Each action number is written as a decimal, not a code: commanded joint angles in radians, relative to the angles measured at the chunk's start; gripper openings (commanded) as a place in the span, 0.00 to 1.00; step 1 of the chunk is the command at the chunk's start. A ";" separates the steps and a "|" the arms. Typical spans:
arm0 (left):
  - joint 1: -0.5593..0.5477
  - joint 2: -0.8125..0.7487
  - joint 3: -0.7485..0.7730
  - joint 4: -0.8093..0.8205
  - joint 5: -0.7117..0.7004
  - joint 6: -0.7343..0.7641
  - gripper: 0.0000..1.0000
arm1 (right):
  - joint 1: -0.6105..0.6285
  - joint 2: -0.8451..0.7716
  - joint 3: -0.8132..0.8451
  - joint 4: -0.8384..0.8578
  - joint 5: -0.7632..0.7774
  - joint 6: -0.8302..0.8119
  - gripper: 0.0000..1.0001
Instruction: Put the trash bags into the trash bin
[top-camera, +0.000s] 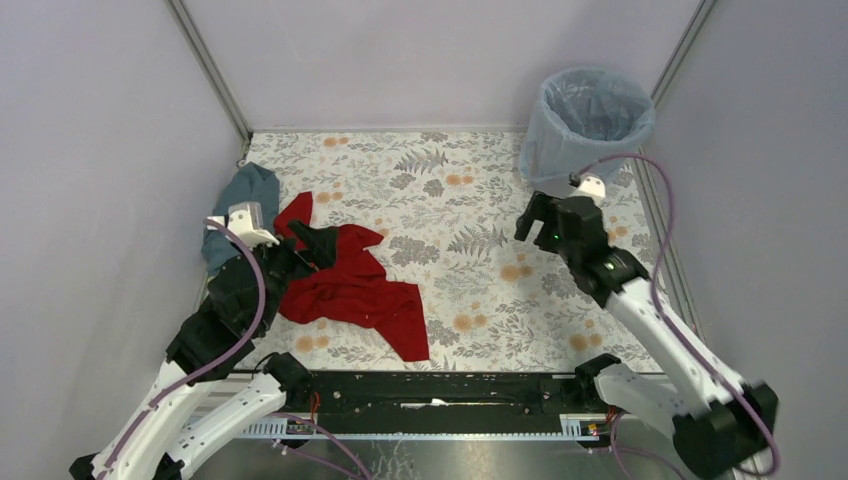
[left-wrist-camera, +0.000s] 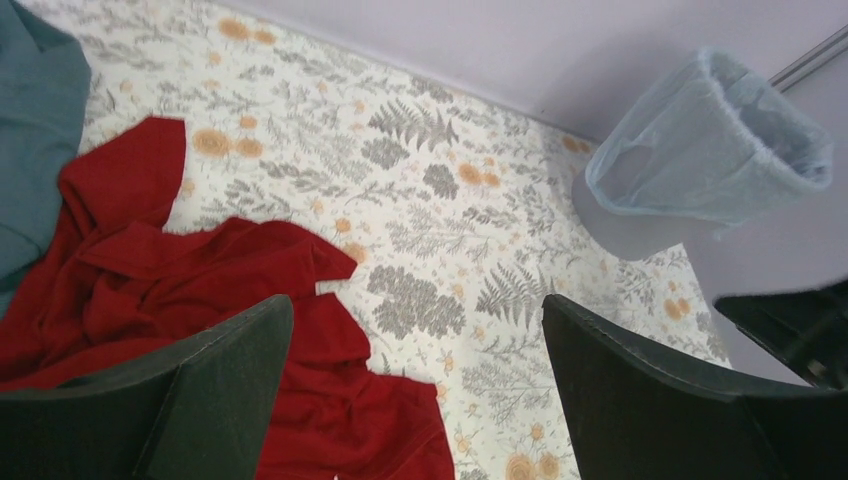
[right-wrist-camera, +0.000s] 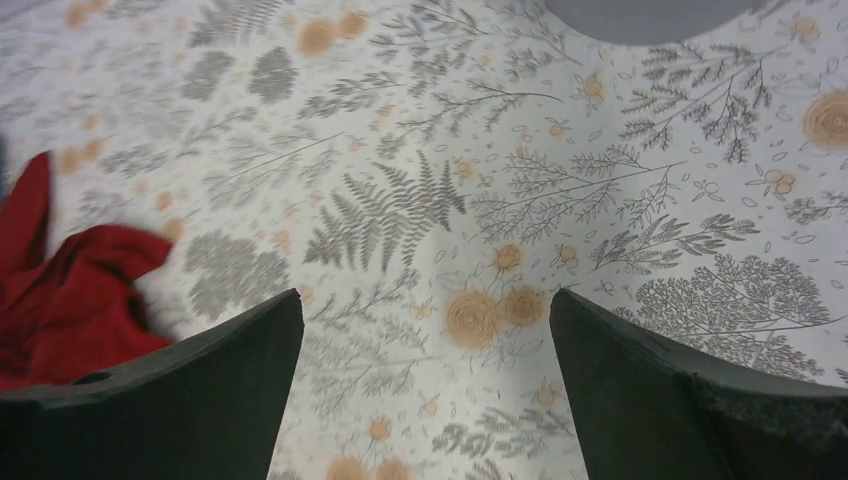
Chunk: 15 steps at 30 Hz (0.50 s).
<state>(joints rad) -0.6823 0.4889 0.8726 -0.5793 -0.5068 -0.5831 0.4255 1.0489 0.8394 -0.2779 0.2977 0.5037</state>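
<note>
I log: trash bag (top-camera: 588, 112) draped over trash bin (left-wrist-camera: 622, 238) at the desk's (top-camera: 470, 200) far right corner, bin walls mostly covered. Left tool (top-camera: 312, 248) and right tool (top-camera: 538, 216) both spread wide, empty. Teal cloth (top-camera: 248, 190) partly hidden.

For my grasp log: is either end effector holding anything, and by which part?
Nothing is held: left end effector and right end effector stand open, empty.

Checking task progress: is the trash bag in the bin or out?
In: the trash bag lines the trash bin, its film draped over the rim.
</note>
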 joint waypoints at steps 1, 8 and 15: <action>-0.002 0.051 0.153 0.042 -0.038 0.086 0.99 | 0.001 -0.251 0.067 -0.186 -0.114 -0.111 1.00; -0.002 0.134 0.368 -0.015 -0.061 0.144 0.99 | 0.001 -0.385 0.376 -0.348 -0.126 -0.229 1.00; -0.003 0.161 0.466 -0.025 -0.062 0.133 0.99 | 0.001 -0.399 0.529 -0.368 -0.111 -0.250 1.00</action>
<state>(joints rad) -0.6823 0.6228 1.2797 -0.5976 -0.5480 -0.4721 0.4255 0.6521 1.3384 -0.5968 0.1978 0.3008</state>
